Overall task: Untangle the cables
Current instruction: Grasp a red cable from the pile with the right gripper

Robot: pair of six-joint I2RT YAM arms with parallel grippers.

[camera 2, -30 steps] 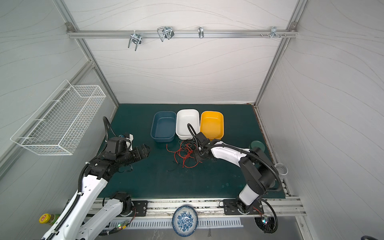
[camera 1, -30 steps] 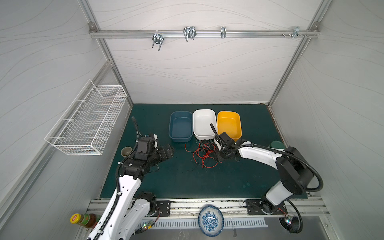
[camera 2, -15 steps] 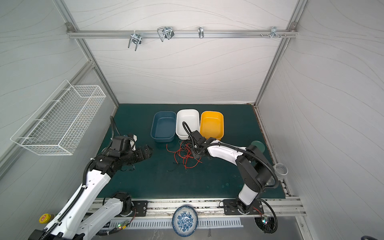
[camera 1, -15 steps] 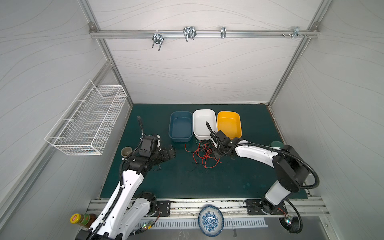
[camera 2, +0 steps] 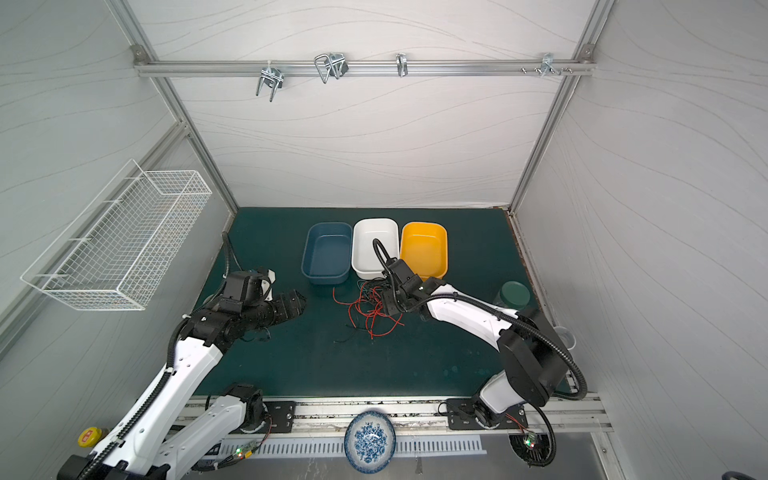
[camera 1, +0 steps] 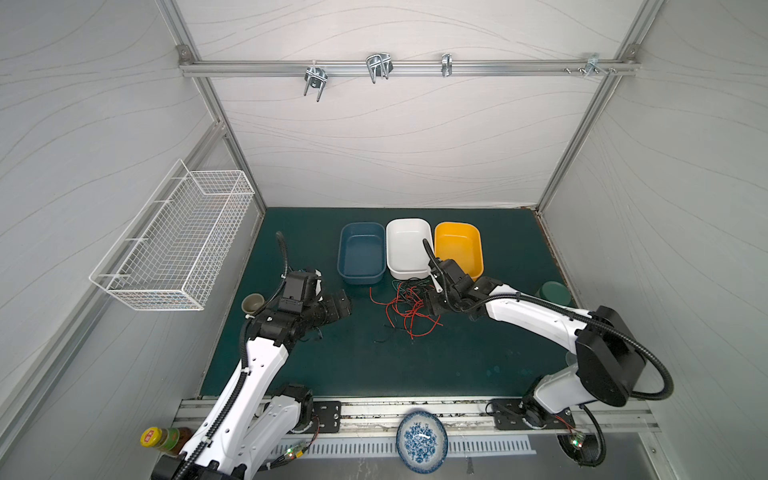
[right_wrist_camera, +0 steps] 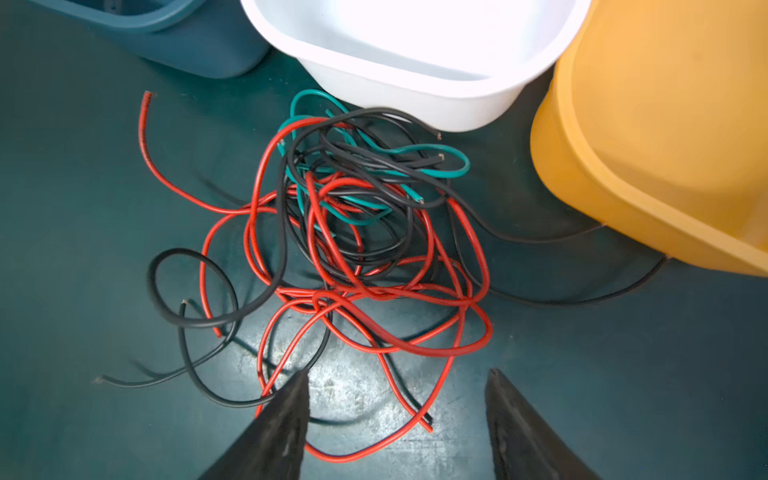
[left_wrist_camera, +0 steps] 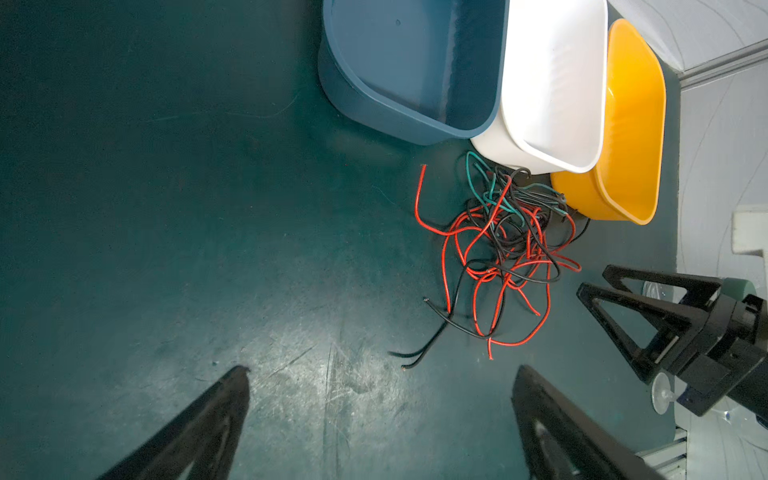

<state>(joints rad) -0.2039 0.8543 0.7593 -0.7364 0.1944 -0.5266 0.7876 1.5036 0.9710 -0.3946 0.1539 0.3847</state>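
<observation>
So, my right jaws are parted and empty over the right edge of the cables (right_wrist_camera: 332, 297); my left jaws gape wide, well apart to the left.

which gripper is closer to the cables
Right. The right gripper hangs at the edge of the cables, jaws open. The left gripper is off to their other side, well apart from them.
</observation>
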